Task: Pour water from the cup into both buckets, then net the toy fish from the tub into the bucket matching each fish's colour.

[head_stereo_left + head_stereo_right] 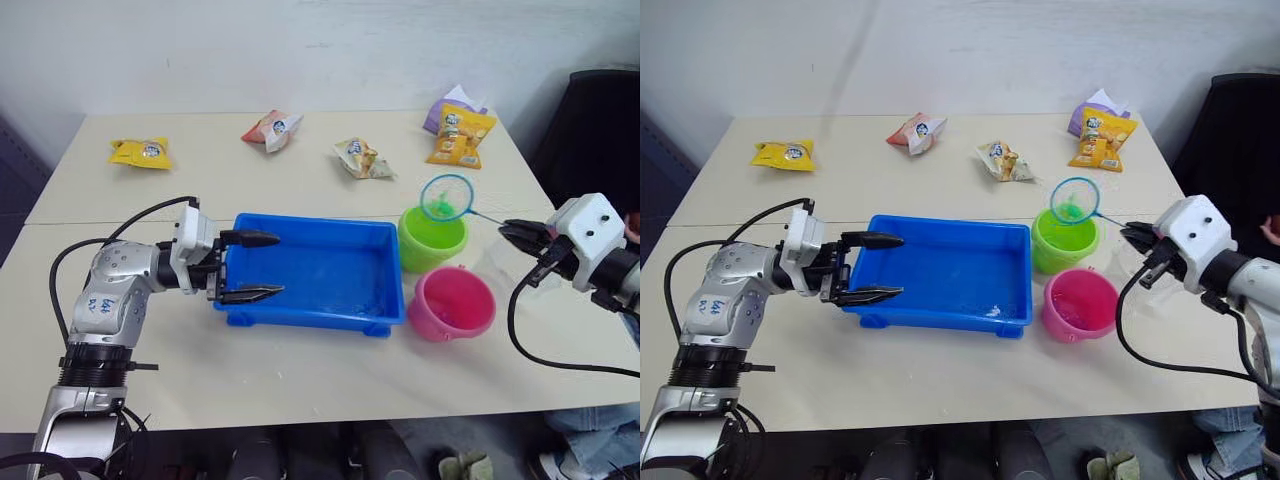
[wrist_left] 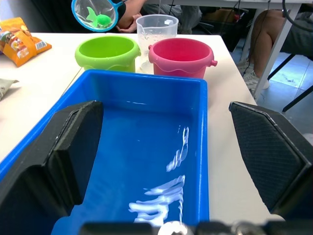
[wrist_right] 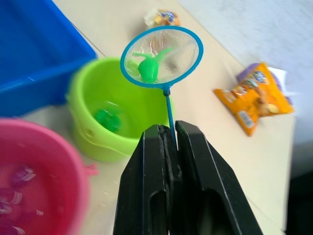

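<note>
The right claw (image 3: 168,142) grips the net (image 3: 162,57) by its thin handle, holding a green toy fish (image 3: 148,68) in the mesh above the lime green bucket (image 1: 431,240). The left claw (image 1: 249,266) gapes open over the blue tub's (image 1: 300,318) near end, with the pink bucket (image 1: 452,303) just beside the tub.

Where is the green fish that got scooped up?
The green fish sits in the net, which the right gripper holds by its stick over the far rim of the green bucket, on the robot's right beside the blue tub.

Office-like room: pale table (image 1: 300,380), seated person's legs (image 2: 279,39).
</note>
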Controlling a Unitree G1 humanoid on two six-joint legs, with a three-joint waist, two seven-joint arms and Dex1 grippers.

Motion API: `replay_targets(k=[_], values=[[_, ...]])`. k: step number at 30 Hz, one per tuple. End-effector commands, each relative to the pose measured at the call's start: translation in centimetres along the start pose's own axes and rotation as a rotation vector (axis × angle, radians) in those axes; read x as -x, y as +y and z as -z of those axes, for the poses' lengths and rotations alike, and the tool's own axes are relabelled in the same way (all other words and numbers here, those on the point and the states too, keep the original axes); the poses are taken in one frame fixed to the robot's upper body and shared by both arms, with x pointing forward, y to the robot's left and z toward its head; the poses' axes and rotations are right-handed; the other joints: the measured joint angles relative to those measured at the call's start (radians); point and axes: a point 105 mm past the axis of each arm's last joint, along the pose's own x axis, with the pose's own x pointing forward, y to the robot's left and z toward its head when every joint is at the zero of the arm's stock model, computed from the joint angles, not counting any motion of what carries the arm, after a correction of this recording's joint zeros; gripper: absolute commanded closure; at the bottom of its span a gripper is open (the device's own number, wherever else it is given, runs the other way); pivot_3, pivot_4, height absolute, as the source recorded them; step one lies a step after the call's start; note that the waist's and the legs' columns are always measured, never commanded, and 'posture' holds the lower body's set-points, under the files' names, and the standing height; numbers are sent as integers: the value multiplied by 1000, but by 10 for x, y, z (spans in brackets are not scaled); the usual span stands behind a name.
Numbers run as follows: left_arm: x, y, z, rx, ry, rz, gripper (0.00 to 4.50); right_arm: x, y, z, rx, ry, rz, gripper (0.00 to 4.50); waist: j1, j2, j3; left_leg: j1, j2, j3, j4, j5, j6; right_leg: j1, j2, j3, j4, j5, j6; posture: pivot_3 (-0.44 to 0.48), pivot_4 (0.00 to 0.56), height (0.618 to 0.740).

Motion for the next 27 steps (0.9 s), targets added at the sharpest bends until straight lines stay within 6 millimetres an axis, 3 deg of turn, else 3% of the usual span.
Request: replay_targets(k=[1, 7, 10, 15, 23, 26, 27], values=[[-5, 0, -1, -22, -12, 5, 72, 0, -10, 6, 253, 13, 81, 4500, -1, 0, 0, 0, 0, 0, 0, 0, 0, 0, 0, 0, 0, 0, 0, 0, 150, 739], [-9, -2, 0, -21, -24, 7, 72, 0, -4, 24, 676, 20, 128, 4500, -2, 0, 0, 1, 0, 0, 0, 1, -1, 0, 0, 0, 0, 0, 0, 0, 150, 739], [-9, -1, 0, -20, -27, 2, 72, 0, -8, 19, 822, -13, 199, 4500, -5, 1, 0, 1, 0, 1, 0, 1, -2, 0, 0, 1, 1, 0, 0, 0, 150, 739], [-13, -1, 2, -16, -34, 6, 72, -5, 4, 14, 1035, -68, 178, 4500, -10, 1, 0, 2, 1, 0, 0, 2, -4, 0, 0, 1, 2, 0, 0, 0, 150, 739], [-15, 0, 2, -16, -46, 2, 72, -5, -1, 3, 1097, -124, 225, 4500, -17, 1, 0, 2, 1, 0, 0, 2, -4, 0, 1, 1, 3, 0, 0, 0, 150, 739], [-14, 0, 3, -20, -47, -1, 72, -2, -6, -8, 983, -172, 277, 4500, -22, 1, 0, 2, 1, 0, 0, 2, -4, 1, 1, 1, 3, 0, 0, 0, 150, 739], [-11, 1, 1, -29, -50, -3, 72, -2, -6, -12, 839, -198, 281, 4500, -22, 1, 0, 2, 1, 0, 0, 2, -4, 1, 1, 1, 3, 0, 0, 0, 150, 739]])
